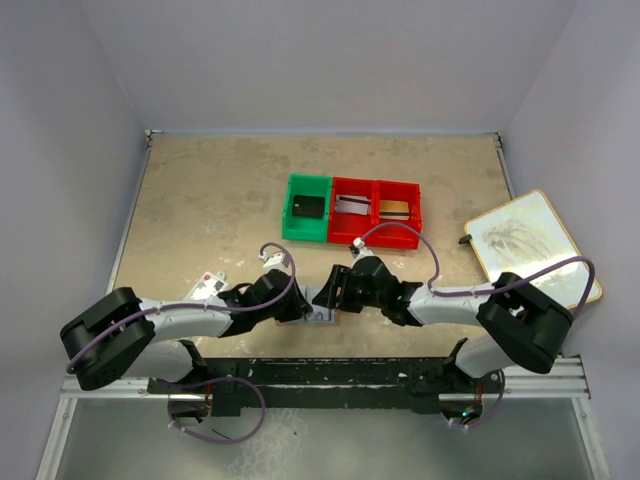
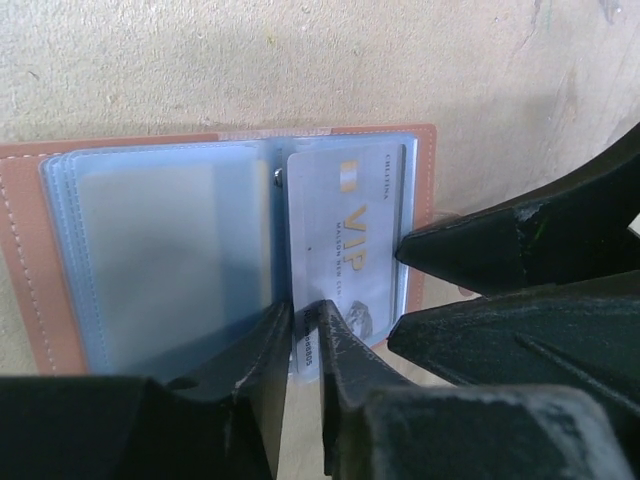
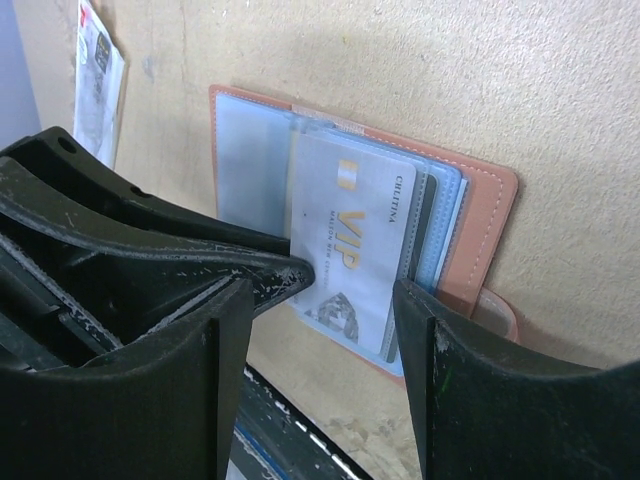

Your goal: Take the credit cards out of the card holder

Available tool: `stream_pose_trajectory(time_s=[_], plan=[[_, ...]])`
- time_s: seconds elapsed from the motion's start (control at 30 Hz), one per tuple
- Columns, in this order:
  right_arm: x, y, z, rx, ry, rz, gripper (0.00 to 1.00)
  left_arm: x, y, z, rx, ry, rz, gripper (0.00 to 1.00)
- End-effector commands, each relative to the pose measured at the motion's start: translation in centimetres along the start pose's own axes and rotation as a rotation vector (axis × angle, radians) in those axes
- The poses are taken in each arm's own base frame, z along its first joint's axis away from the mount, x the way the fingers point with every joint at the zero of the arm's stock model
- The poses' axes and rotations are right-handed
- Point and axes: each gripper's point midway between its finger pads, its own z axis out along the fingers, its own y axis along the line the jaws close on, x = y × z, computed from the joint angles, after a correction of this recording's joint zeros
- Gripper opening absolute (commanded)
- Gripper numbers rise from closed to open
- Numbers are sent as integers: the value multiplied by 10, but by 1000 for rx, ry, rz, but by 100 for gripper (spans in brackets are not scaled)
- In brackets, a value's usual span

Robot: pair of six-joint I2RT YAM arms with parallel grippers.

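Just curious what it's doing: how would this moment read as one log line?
left fingers: slightly open at VIP card edge | right fingers: open, at card holder | card holder: open, flat on table

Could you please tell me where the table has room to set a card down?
Bare table lies left of the green bin, and between the red bins and the board. Crowded: near centre, right claw astride the card holder, left claw slightly open at a card's edge.

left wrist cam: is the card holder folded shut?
No, the card holder lies spread open on the table, with its clear sleeves and a white VIP card showing.
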Motion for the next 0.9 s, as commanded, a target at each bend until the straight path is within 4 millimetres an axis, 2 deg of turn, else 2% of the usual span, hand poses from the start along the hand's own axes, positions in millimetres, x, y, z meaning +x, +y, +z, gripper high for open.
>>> stream_pose_trajectory(time_s=[0.0, 0.13, 0.4, 0.67, 0.87], plan=[[4, -17, 4, 47, 2, 21, 62, 3, 23, -4, -76, -7, 36, 20], [4, -20, 2, 58, -4, 25, 62, -10, 13, -11, -74, -37, 56, 30], [2, -19, 0, 43, -17, 39, 62, -38, -28, -29, 33, -114, 35, 33], [3, -19, 0, 25, -14, 44, 61, -24, -34, -16, 97, -67, 0, 24], [3, -16, -1, 13, -12, 42, 61, -13, -20, -7, 50, -33, 20, 16]])
